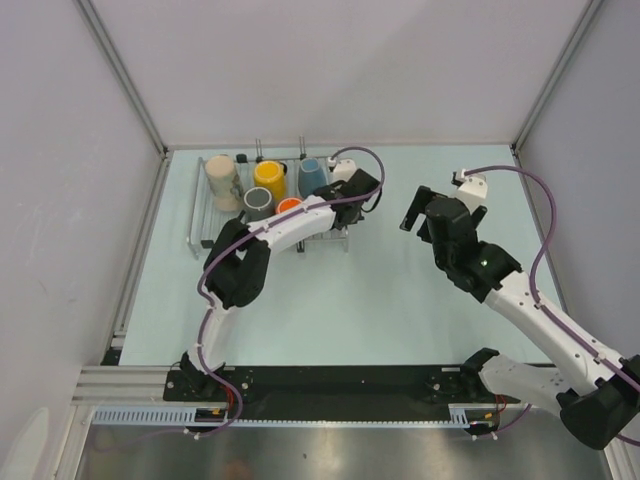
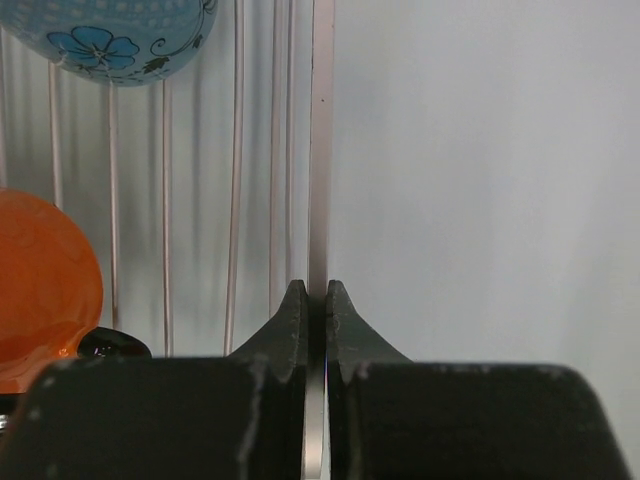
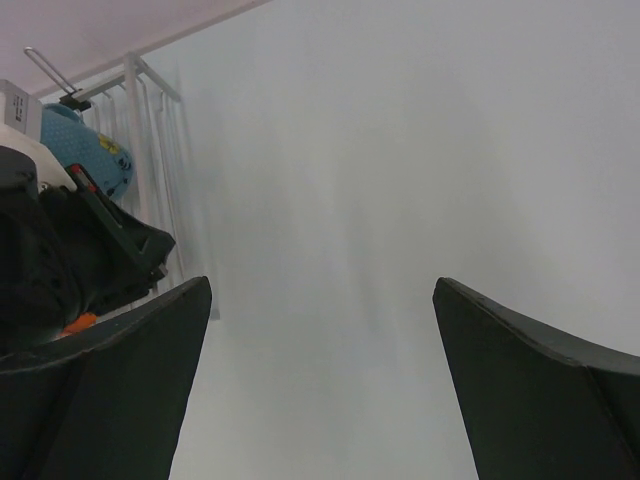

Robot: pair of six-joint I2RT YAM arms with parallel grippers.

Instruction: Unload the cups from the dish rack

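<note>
The silver wire dish rack [image 1: 194, 215] lies at the back left of the table. In it are the cream-beige cup [image 1: 222, 181], yellow cup [image 1: 269, 179], light blue cup [image 1: 312, 176], dark grey cup [image 1: 259, 204] and orange cup [image 1: 290, 206]. My left gripper [image 1: 356, 190] is at the rack's right edge. In the left wrist view its fingers [image 2: 296, 320] are shut on the rack's flat edge bar [image 2: 322, 150], with the orange cup [image 2: 40, 285] and the flowered light blue cup [image 2: 110, 35] to their left. My right gripper [image 1: 414, 212] is open and empty, to the right of the rack.
Metal frame posts and white walls bound the table at the back and sides. The right wrist view shows bare table between my open right gripper's [image 3: 320, 330] fingers, with the left arm's black wrist [image 3: 80, 250], the rack [image 3: 150, 150] and the light blue cup [image 3: 90, 160] at its left.
</note>
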